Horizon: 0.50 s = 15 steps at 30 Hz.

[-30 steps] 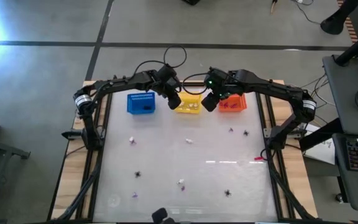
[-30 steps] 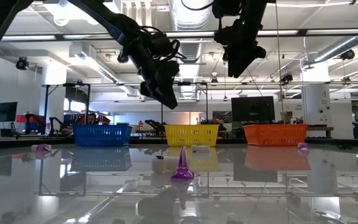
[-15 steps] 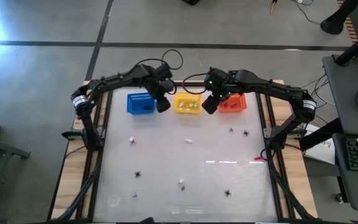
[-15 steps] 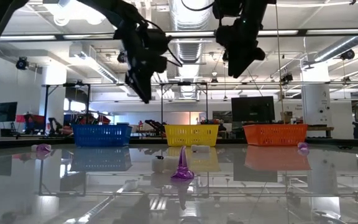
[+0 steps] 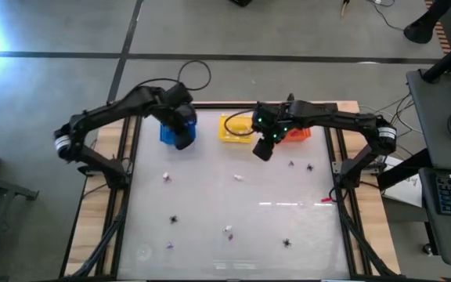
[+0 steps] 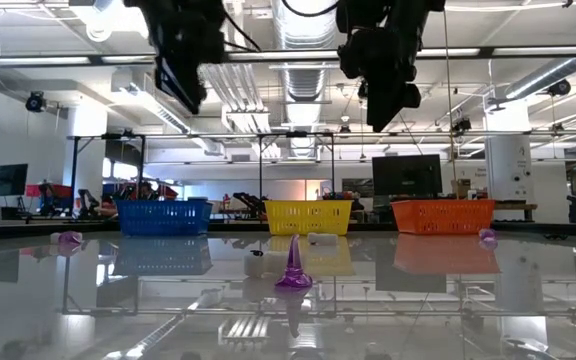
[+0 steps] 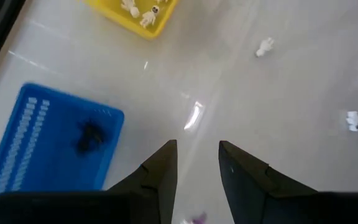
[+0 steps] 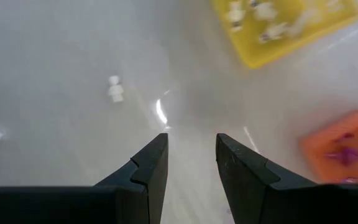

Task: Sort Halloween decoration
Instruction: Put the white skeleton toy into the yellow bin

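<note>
The Halloween decoration lies scattered on the table: white trinkets (image 5: 239, 177) (image 5: 166, 176), black ones (image 5: 174, 220) (image 5: 286, 243) and purple ones (image 5: 291, 164). At the far edge stand a blue basket (image 5: 171, 129) with a black trinket (image 7: 92, 134) in it, a yellow basket (image 5: 237, 128) with white trinkets (image 8: 257, 15), and an orange-red basket (image 5: 297, 135). My left gripper (image 5: 183, 139) hangs open and high over the blue basket's near right corner. My right gripper (image 5: 261, 151) hangs open over the table, just in front of the gap between the yellow and orange-red baskets. Both are empty.
The table is glossy and framed by black rails (image 5: 128, 168) at its left and right sides. A purple cone-shaped trinket (image 6: 291, 268) stands upright near the front edge. The middle of the table holds only scattered trinkets, with room between them.
My left gripper has swung from above the yellow basket toward the table's left and upward, and now hangs by the blue basket. My right gripper has sunk a little, drifted toward the near edge and turned somewhat. No trinket on the table has moved.
</note>
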### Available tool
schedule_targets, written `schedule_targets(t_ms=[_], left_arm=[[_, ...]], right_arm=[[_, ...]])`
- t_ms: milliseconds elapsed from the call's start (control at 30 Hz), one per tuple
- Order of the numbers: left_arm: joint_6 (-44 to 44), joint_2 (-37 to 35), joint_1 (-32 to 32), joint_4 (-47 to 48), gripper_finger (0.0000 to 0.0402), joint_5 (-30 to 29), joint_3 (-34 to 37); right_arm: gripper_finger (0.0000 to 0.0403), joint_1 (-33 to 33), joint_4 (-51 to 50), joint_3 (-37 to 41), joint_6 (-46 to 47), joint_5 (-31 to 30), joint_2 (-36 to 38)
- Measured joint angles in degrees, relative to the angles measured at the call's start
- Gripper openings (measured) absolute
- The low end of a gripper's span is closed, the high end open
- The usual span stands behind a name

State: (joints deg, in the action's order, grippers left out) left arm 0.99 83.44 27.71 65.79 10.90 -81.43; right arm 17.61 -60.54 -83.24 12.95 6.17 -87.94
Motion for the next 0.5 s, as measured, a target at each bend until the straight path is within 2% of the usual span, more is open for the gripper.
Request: schedule_targets(t_ms=[167,500], left_arm=[[-3.0,-7.7,-0.9,0.2,0.0100,0.1,6.0],[-7.0,-20.2,-2.9,-0.4,0.0100,0.2,19.5]], right_arm=[[0.0127,-3.2,1.5,0.0,2.4,2.8,-1.8],[0.0128,-7.8,5.1,0.0,7.1,2.8,-7.1]])
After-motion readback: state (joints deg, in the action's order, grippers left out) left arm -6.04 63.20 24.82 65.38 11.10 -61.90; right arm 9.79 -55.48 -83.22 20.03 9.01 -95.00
